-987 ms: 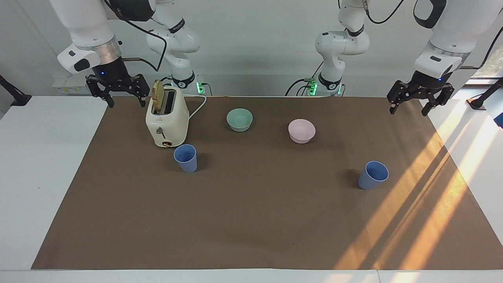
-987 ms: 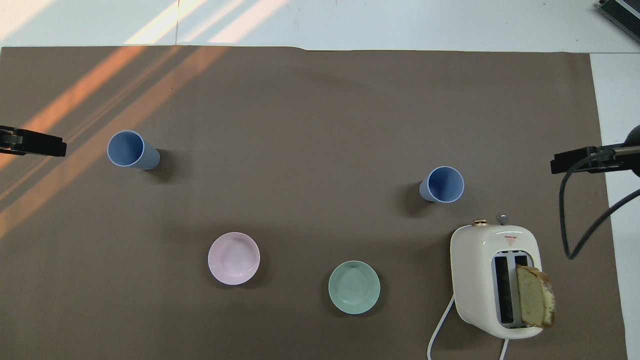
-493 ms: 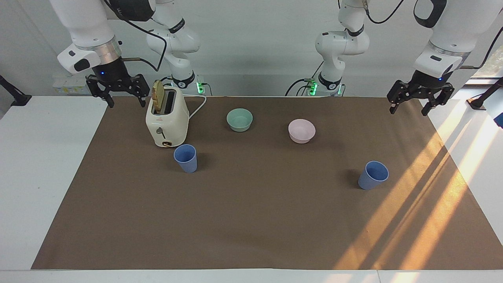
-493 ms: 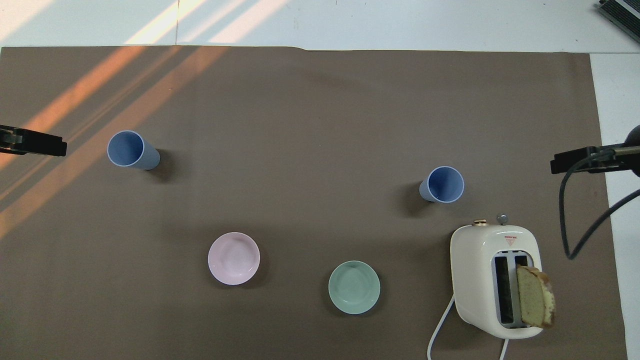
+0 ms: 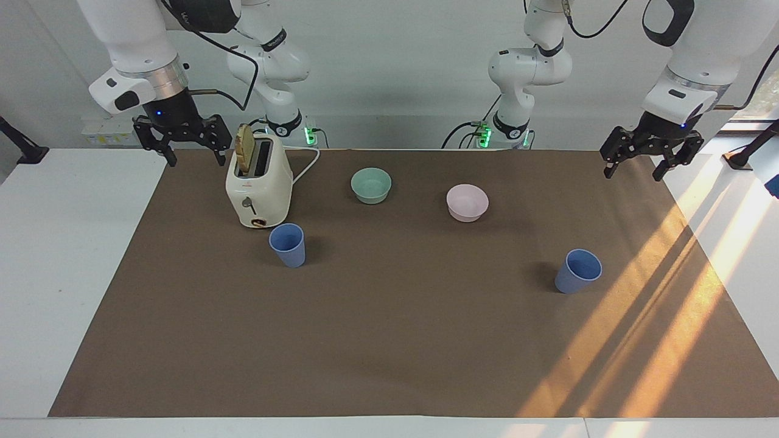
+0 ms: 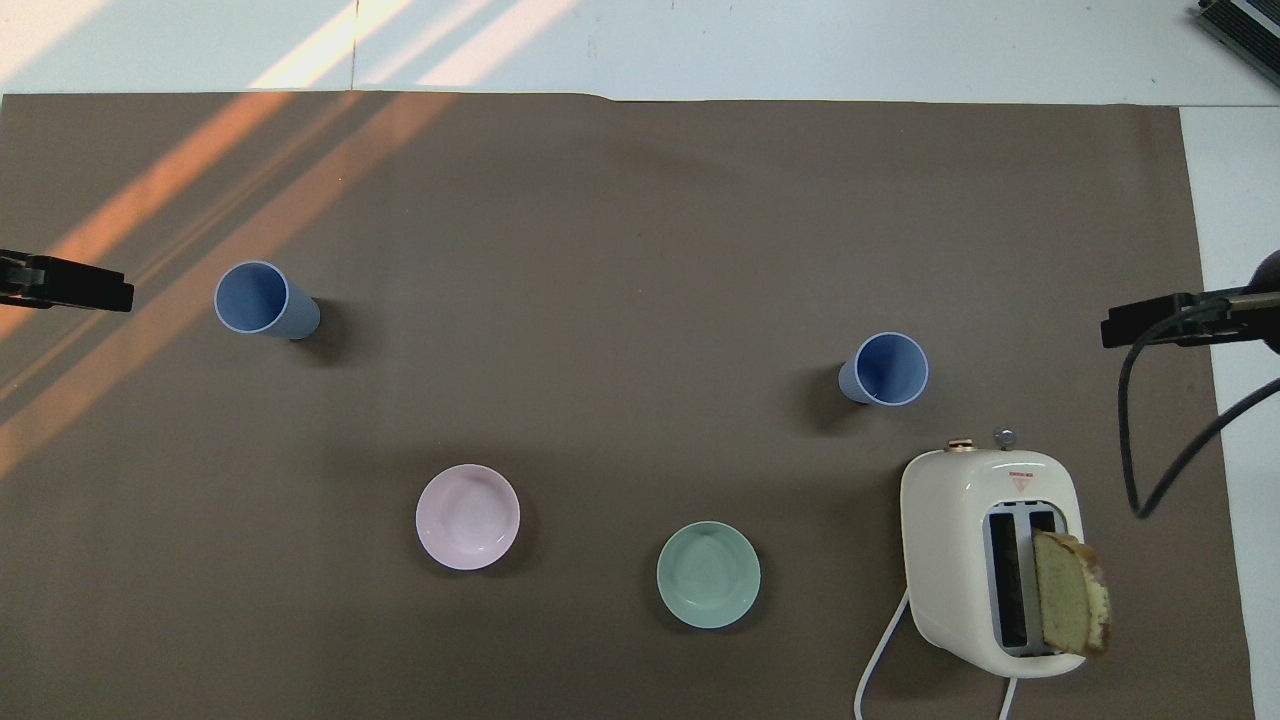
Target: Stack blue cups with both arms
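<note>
Two blue cups stand upright and apart on the brown mat. One cup (image 5: 288,244) is just beside the toaster, farther from the robots than it, and shows in the overhead view (image 6: 885,368). The other cup (image 5: 578,271) stands toward the left arm's end, in the overhead view (image 6: 262,300). My right gripper (image 5: 196,159) hangs open and empty over the mat's edge beside the toaster. My left gripper (image 5: 632,173) hangs open and empty over the mat's corner at its own end. One finger of each shows in the overhead view: left (image 6: 70,283), right (image 6: 1160,322).
A cream toaster (image 5: 258,185) with a bread slice (image 5: 244,148) in one slot stands near the right arm. A mint-green bowl (image 5: 371,184) and a pale pink bowl (image 5: 467,202) sit between the cups, nearer to the robots. The brown mat (image 5: 389,340) covers the white table.
The left arm's wrist has not moved. The cups and the right arm have not moved.
</note>
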